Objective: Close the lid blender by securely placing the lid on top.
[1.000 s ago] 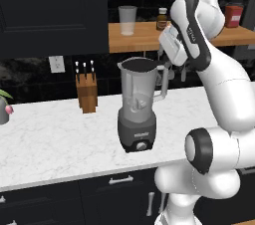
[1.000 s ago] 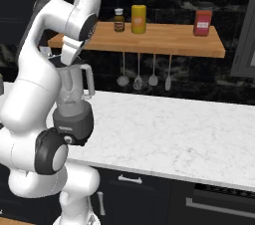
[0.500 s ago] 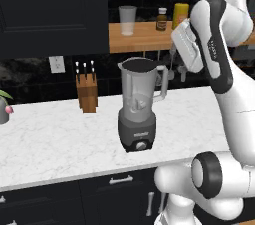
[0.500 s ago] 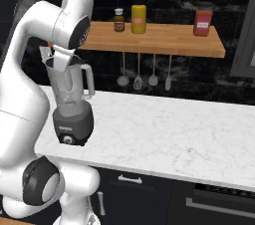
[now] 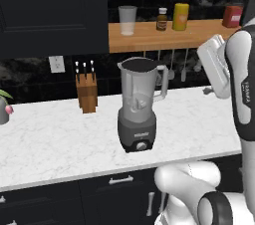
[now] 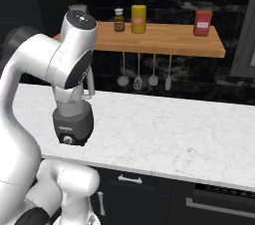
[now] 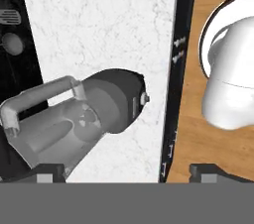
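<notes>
I see the white marble countertop point(image 5: 60, 144) running the full width of both base views, with dark drawers below its front edge. Above its back edge hangs a wooden shelf point(image 5: 149, 40) carrying a clear glass cup point(image 5: 127, 20), a small brown bottle point(image 5: 162, 19), a yellow canister point(image 5: 180, 16) and a red canister point(image 5: 232, 16); ladles and spoons point(image 6: 144, 74) hang beneath it.

The blender point(image 5: 138, 104) stands upright near the countertop's front edge, knob facing me, handle toward the right in the left base view. Its jar mouth looks dark on top; I cannot tell whether that is the lid seated there. In the right base view the arm covers most of the jar.

A wooden knife block point(image 5: 87, 92) stands toward the back edge, left of the blender and apart from it.

My gripper point(image 7: 126, 171) is spread fully apart with nothing between its fingertips point(image 7: 49, 172), looking down on the blender from above.
</notes>
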Available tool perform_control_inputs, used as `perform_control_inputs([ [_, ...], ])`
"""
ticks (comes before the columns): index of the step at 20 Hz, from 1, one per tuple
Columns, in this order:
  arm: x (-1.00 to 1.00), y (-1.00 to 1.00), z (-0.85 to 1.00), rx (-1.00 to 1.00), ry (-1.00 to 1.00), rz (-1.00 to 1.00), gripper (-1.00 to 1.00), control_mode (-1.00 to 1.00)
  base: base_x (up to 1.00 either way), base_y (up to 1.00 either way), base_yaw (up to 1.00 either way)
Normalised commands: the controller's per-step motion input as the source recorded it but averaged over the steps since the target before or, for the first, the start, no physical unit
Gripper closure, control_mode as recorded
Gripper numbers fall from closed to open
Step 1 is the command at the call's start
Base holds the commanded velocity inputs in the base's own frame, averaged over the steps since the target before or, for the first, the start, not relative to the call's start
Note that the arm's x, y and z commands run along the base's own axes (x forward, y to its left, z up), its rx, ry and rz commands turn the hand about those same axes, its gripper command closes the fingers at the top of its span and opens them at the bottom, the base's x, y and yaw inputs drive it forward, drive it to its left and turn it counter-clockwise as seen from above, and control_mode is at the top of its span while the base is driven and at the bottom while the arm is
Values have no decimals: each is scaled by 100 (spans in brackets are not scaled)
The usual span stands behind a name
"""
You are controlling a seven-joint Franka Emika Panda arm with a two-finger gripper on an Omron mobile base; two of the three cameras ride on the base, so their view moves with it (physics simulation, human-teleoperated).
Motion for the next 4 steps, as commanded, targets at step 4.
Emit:
perform_control_inputs([
  [4,0,-24,-15,-4,1,0,-100,-100,0,0,0],
])
